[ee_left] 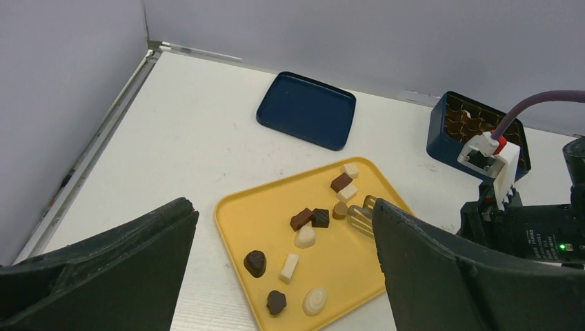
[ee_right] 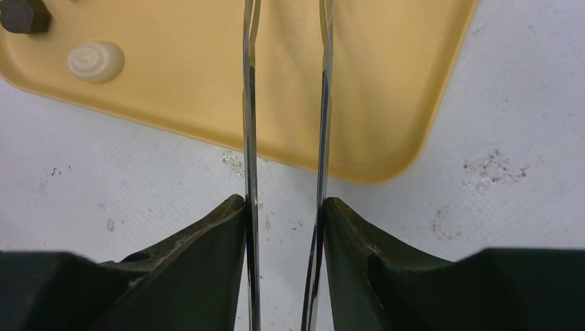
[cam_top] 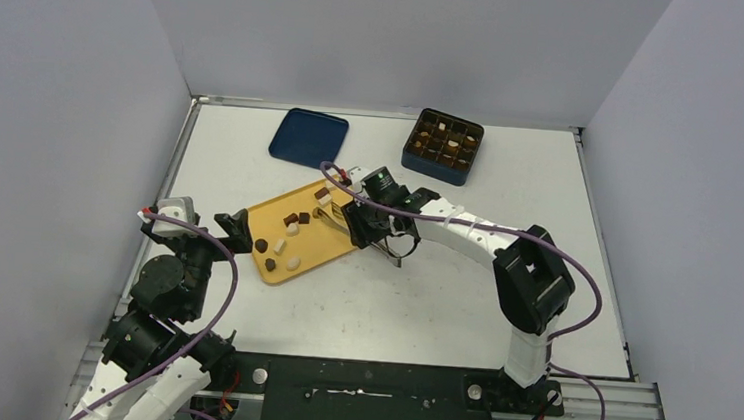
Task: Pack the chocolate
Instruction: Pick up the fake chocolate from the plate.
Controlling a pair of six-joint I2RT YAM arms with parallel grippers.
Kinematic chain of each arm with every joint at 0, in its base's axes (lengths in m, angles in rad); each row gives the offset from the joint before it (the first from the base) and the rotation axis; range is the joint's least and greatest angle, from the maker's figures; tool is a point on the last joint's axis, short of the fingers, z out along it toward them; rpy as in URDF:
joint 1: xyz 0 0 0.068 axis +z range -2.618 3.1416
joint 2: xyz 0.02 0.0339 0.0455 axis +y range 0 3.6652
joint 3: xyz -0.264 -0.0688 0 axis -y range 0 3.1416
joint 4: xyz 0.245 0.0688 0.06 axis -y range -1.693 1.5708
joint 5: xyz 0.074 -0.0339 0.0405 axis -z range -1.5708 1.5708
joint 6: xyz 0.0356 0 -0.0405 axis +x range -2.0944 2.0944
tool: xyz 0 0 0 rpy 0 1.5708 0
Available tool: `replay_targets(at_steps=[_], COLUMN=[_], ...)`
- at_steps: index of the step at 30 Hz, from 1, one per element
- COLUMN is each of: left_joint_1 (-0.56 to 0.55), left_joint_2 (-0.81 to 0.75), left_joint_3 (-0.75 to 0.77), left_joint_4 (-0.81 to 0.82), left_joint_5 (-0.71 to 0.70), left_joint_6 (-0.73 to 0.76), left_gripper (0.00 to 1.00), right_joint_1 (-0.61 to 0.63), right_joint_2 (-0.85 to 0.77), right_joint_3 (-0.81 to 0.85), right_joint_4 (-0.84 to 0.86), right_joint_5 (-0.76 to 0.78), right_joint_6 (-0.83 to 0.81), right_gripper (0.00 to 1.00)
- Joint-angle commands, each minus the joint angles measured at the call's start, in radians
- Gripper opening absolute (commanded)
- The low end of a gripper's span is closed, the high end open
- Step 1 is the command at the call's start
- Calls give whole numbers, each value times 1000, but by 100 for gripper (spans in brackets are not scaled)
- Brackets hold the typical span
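Several chocolate pieces, dark (ee_left: 254, 263), brown (ee_left: 301, 218) and white (ee_left: 290, 267), lie loose on a yellow tray (cam_top: 317, 249). My right gripper (cam_top: 367, 225) is shut on a pair of metal tongs (ee_right: 250, 103), whose two blades (ee_left: 362, 217) reach over the tray's right side and end just beside a caramel piece (ee_left: 339, 209). Nothing shows between the blades. A white swirl piece (ee_right: 95, 61) lies left of the tongs. My left gripper (cam_top: 238, 232) stands wide open and empty at the tray's left edge. A dark blue gridded box (cam_top: 434, 168) at the back holds several pieces.
The box's dark blue lid (cam_top: 307, 138) lies flat behind the tray. White walls close in the table on the left, back and right. The right arm's purple cable (cam_top: 583, 277) loops over the table's right half. Crumbs (ee_right: 493, 167) speckle the surface near the tray's corner.
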Motion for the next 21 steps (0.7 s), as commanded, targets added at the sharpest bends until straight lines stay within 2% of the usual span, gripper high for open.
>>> replay_targets(at_steps=[1, 21], left_joint_1=[8, 11], left_joint_2=[5, -4], left_joint_3=[18, 16], left_joint_4=[23, 24], left_joint_5=[-3, 5], left_joint_6=[5, 5], left_gripper=[97, 97], right_joint_1=[6, 40], right_joint_2=[28, 172], right_joint_3=[83, 218], right_joint_4=[42, 12], right_joint_5=[6, 27], right_joint_6=[-18, -8], right_gripper=[42, 39])
